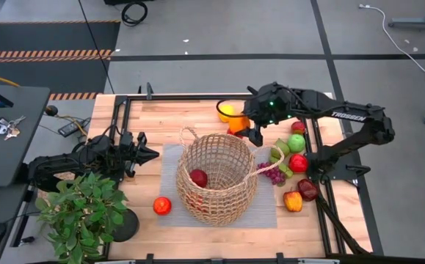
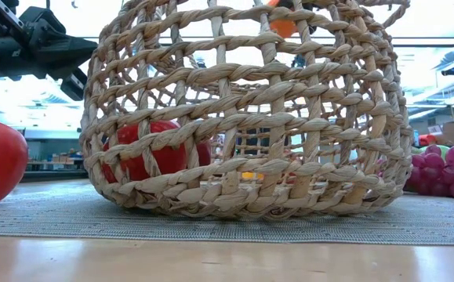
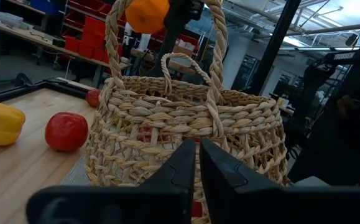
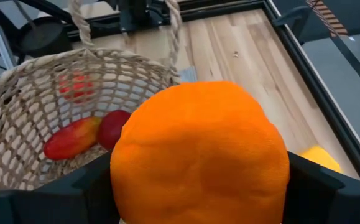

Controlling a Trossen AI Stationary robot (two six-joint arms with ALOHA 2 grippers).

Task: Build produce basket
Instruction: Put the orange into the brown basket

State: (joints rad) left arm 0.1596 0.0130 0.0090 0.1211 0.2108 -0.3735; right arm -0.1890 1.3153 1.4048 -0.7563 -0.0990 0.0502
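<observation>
The tan wicker basket (image 1: 216,176) stands upright on a grey mat (image 1: 267,213) at mid table. It holds a dark red fruit (image 1: 198,178); the right wrist view shows red fruits (image 4: 74,140) on its bottom. My right gripper (image 1: 250,132) is shut on an orange (image 1: 238,125) just beyond the basket's far rim, above table level. The orange also shows in the left wrist view (image 3: 145,12) and the low view (image 2: 283,27). My left gripper (image 3: 197,163) is shut and empty, left of the basket, pointing at it. My right gripper pinches the orange (image 4: 198,155) between its two fingers (image 4: 99,186), one on each side of the fruit. The fingers slant down from the table's far right side. The orange is lifted clear, near the basket's far loop handle (image 4: 127,28).
A yellow pepper (image 1: 228,111) lies behind the orange. A red apple (image 1: 162,206) lies left of the basket. Right of it lie red apples (image 1: 298,163), a green apple (image 1: 284,144), grapes (image 1: 271,172), a dark red fruit (image 1: 307,189) and an orange pepper (image 1: 293,201). A potted plant (image 1: 80,213) stands near left.
</observation>
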